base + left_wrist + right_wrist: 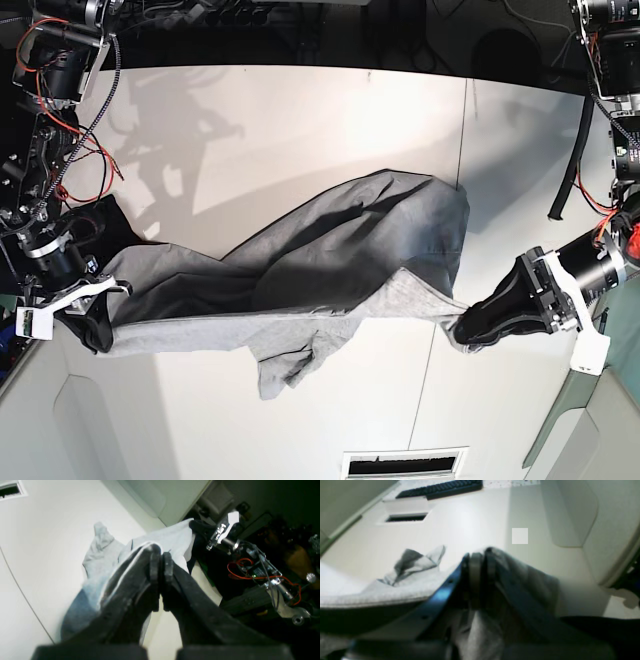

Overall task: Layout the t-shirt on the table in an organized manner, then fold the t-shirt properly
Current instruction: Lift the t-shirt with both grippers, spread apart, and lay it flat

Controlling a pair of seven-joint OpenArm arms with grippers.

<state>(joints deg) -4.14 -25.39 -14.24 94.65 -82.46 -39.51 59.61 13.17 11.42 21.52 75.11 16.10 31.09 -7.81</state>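
Observation:
The grey t-shirt [330, 260] is stretched in a rumpled band across the white table [300, 120], with one sleeve [285, 375] hanging toward the near edge. My left gripper [468, 326] at the right is shut on the shirt's end well above the tabletop. In the left wrist view, its closed fingers [161, 563] have the t-shirt [105, 547] running away from them to the other arm [225, 530]. My right gripper [95, 318] at the left edge is shut on the opposite end. In the right wrist view, the t-shirt [407, 585] drapes around its fingers [480, 560].
A rectangular slot [405, 465] is cut into the table at the near edge. A thin seam [465, 150] crosses the top. A black keyboard [440, 488] lies beyond the table. Exposed red wiring [240, 570] and arm hardware sit off the table's edge.

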